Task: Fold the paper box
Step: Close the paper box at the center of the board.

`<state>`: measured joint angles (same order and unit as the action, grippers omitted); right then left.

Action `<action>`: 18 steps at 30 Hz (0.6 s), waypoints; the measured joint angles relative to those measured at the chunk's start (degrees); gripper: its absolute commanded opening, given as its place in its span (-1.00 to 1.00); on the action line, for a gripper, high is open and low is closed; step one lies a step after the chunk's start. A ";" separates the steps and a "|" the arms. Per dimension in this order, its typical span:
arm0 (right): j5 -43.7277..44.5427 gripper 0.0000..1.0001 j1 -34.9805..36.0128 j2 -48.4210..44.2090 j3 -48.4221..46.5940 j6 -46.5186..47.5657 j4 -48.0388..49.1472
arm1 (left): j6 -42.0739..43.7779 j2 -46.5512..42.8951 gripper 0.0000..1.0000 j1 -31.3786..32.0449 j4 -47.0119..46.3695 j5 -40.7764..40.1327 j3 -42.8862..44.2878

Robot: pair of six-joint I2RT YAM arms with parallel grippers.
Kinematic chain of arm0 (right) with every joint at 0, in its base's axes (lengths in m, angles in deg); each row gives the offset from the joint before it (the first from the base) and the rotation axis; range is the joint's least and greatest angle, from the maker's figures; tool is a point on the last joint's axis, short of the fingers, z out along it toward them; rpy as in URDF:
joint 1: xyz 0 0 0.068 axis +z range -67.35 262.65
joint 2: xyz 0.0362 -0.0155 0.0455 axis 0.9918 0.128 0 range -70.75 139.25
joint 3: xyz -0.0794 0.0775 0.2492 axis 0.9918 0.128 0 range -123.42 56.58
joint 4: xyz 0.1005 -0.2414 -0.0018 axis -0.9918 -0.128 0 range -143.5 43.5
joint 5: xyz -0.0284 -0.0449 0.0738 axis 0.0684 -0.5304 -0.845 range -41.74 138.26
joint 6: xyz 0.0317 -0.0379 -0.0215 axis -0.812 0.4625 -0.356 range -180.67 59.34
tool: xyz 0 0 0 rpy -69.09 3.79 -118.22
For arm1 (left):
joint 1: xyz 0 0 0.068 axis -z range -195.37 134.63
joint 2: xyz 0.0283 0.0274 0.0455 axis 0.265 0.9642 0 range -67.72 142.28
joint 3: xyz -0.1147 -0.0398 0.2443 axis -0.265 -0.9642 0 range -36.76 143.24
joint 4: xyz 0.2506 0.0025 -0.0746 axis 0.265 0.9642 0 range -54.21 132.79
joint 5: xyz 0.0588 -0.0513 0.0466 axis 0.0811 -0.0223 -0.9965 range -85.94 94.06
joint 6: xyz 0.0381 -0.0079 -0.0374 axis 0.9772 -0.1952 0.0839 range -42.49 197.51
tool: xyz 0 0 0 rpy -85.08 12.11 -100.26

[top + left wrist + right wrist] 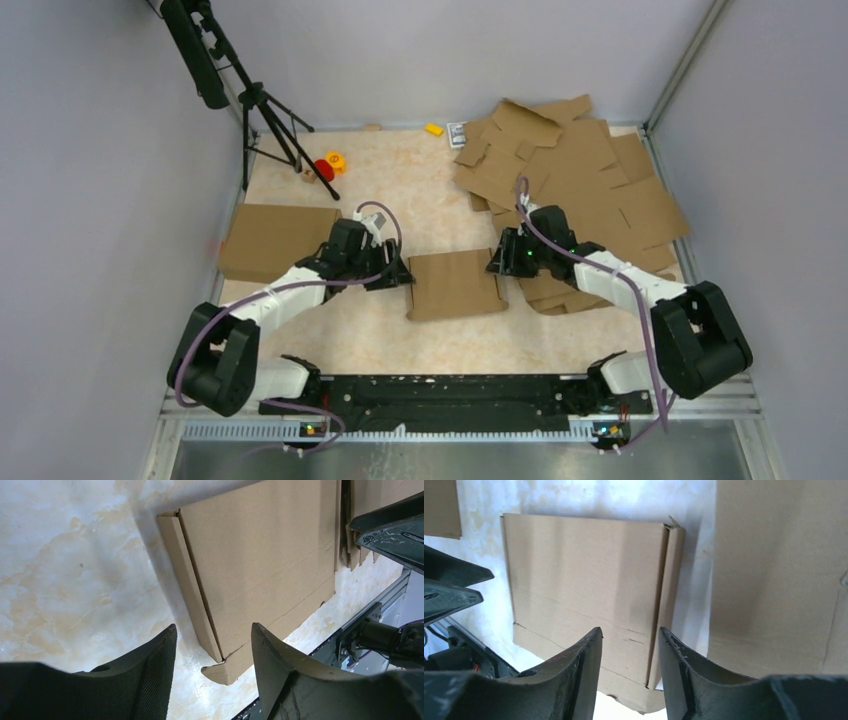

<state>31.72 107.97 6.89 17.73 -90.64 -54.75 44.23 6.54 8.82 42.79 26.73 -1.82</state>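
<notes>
The paper box (455, 285) is plain brown. The table (420, 215) is cream with soft tan swirls, like marble. The cardboard pile (590, 180) and another box (275, 240) are brown too. One small toy (324, 169) is red, its neighbour (336, 159) is orange, and a block (434, 129) is yellow. The left arm (285, 290) and right arm (630, 280) are white and black, with purple cables (195, 345). The walls (90, 200) are pale grey.

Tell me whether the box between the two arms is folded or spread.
Folded: the paper box lies closed, a shallow rectangle with its top down.
</notes>
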 measured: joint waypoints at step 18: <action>4.42 -0.35 -0.35 10.32 -6.99 1.73 2.03 | -1.77 9.66 -0.46 -0.92 -5.03 0.15 4.28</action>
<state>36.14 107.62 17.21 10.74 -88.92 -52.72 42.46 16.20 7.90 37.77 26.89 2.46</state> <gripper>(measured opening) 0.386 0.348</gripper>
